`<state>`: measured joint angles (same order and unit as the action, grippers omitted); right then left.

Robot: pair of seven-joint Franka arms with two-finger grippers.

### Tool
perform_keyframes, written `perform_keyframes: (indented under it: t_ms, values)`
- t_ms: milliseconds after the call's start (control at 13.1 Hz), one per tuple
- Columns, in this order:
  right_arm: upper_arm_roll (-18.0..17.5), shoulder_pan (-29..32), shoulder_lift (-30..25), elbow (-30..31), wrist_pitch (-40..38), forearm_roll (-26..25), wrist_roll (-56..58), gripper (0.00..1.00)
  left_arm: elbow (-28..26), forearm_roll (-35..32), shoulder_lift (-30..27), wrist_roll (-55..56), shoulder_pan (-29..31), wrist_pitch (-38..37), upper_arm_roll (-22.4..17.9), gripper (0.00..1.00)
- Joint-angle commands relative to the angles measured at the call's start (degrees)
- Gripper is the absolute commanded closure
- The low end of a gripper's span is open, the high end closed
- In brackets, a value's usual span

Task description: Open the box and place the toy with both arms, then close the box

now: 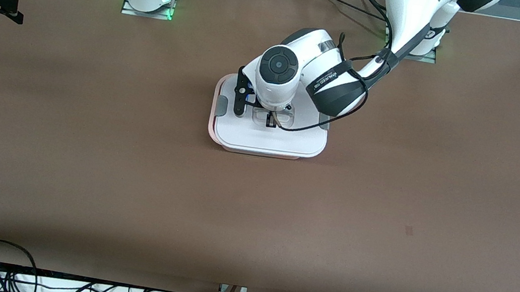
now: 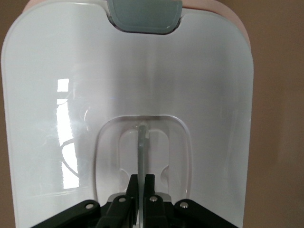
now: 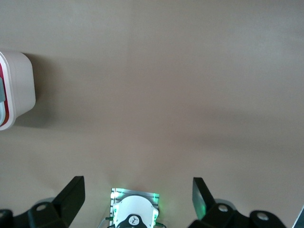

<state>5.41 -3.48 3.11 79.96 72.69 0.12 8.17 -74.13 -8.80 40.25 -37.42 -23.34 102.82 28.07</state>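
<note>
With the box (image 1: 268, 139) mid-table and the left gripper (image 2: 141, 183) pinched on its lid handle (image 2: 141, 152) (the toy was nowhere in view), a thin grip could have slipped, while the right gripper (image 3: 137, 190) waited wide open at the right arm's end.
</note>
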Motion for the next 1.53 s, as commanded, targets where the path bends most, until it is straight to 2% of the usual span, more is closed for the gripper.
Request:
perform_keyframes:
  t_ms: [0,613,1456]
  values:
    - [-0.92,0.58,-1.88,2.04,-0.89,-1.26,-3.16,0.0,1.71,0.36,0.44,1.04,-1.17,-0.43,-0.03,1.0]
    - [-0.22,0.41,-1.27,2.74,-0.8,-1.96,-2.9,0.0,1.8,0.01,0.97,2.79,-2.32,0.53,-0.12,1.0]
    - [0.57,0.49,-0.65,2.57,-0.01,-1.7,-2.9,0.0,1.71,-0.34,0.97,2.35,-1.0,1.95,-0.38,1.0]
